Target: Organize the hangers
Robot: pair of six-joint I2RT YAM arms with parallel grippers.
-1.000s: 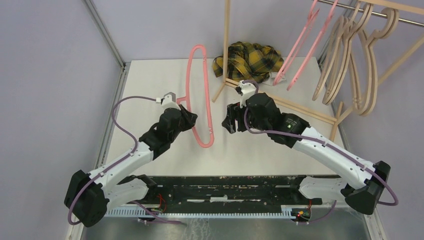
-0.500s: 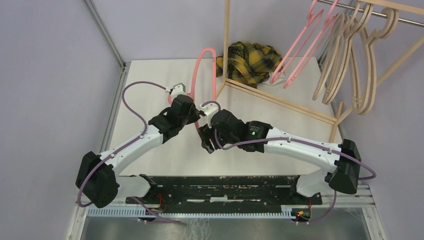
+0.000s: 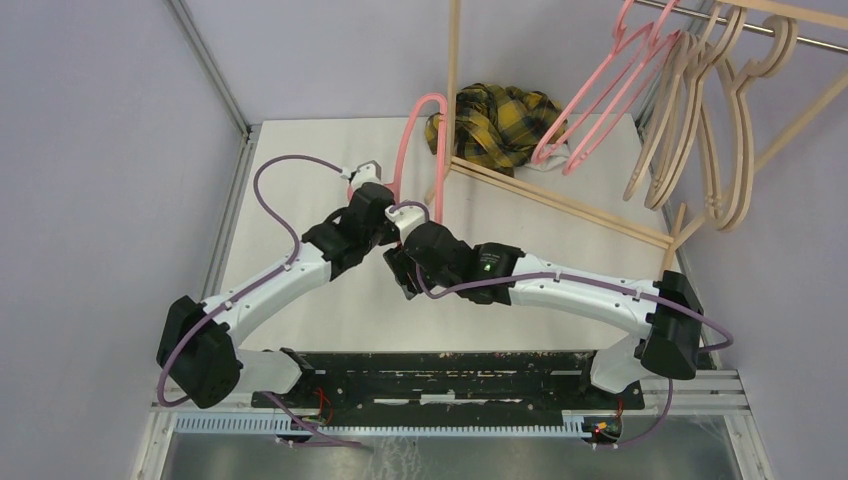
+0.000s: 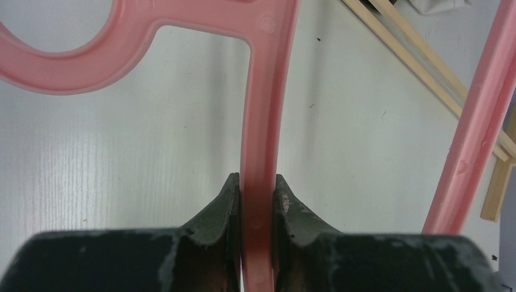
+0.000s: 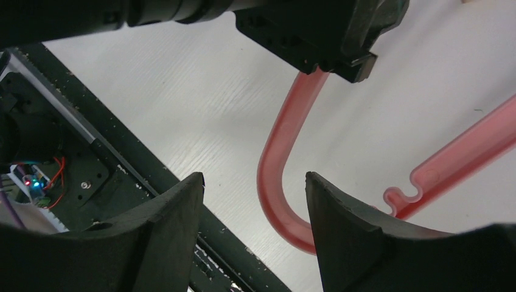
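Hanging on the light wooden rack frame (image 3: 560, 205) at far right, you have pink and tan looped hangers (image 3: 655, 160). One pink plastic hanger (image 4: 258, 152) is over mid-table, its long axis running near to far. Your left gripper (image 4: 257, 182) pinches its bar. Your right gripper (image 5: 252, 182) stands wide open at the near bend, gripping nothing.

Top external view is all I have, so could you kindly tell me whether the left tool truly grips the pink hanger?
Observer: Yes. The left wrist view shows the left tool shut on the pink hanger, pinching a straight section of it.
Operator: Thank you. Is the right tool closed as well?
Observer: No. In the right wrist view the right tool stands open, with the hanger's curved end showing between its jaws.
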